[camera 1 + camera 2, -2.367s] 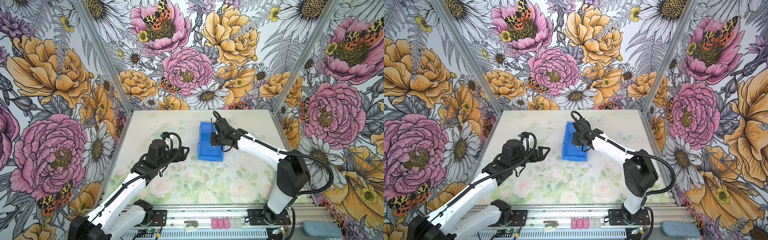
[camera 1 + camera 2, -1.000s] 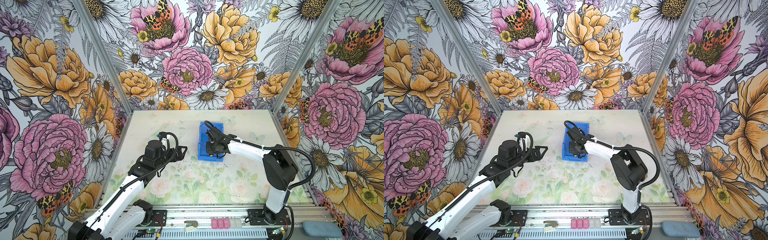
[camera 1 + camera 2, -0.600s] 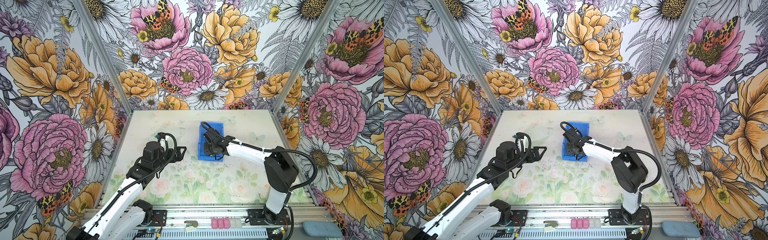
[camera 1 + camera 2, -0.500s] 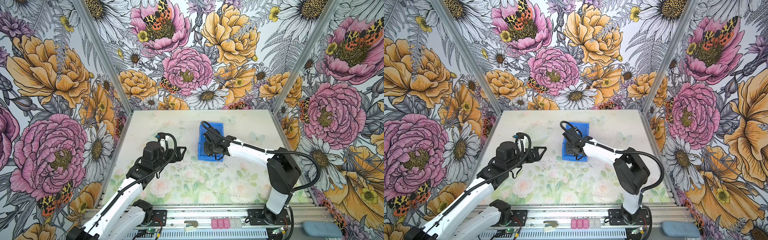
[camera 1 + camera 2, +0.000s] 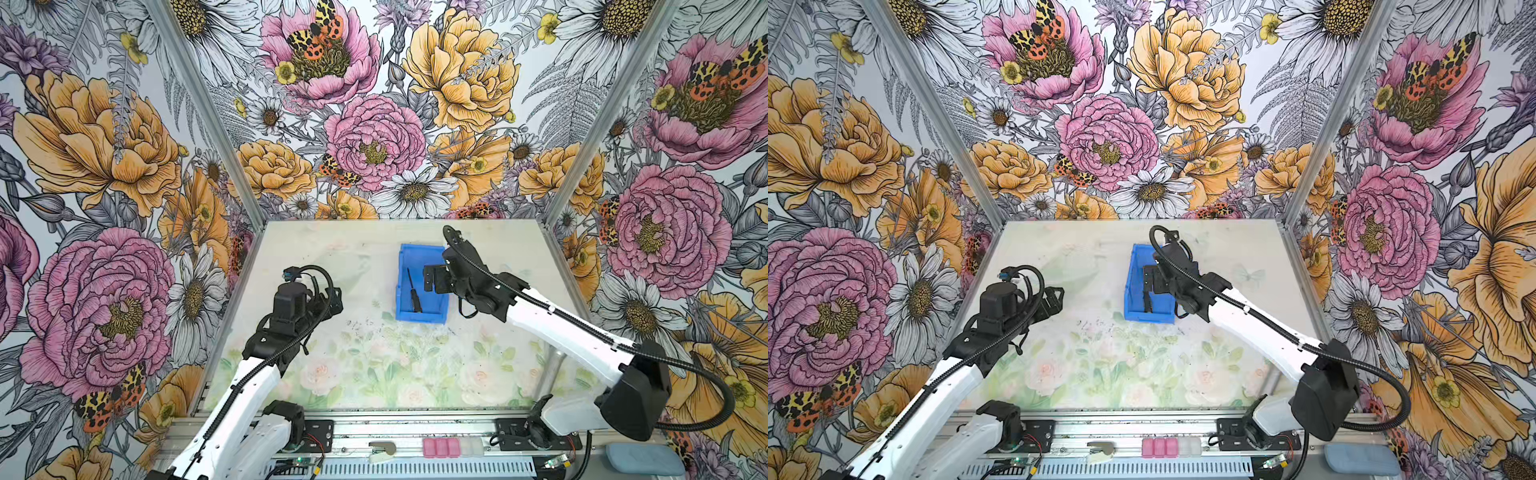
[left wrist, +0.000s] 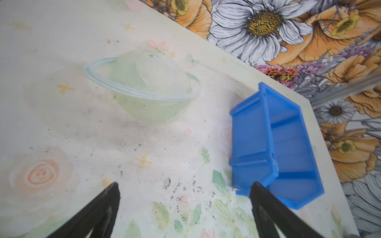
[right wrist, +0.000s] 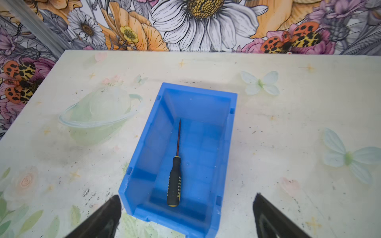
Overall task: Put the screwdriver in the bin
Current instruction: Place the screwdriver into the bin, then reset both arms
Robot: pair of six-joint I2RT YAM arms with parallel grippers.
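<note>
Below right pincer [image 7: 186, 197] — screwdriver [image 7: 175, 171], free

Floral wallpaper walls [image 5: 374, 137] (moths too), pale printed tabletop [image 5: 374, 365].

The bright blue bin [image 7: 223, 144] sits on the worktop toward twelve o'clock. The slim screwdriver [image 7: 174, 181] lies flat on its floor, black-and-yellow handle toward six o'clock, thin shaft toward twelve.
</note>
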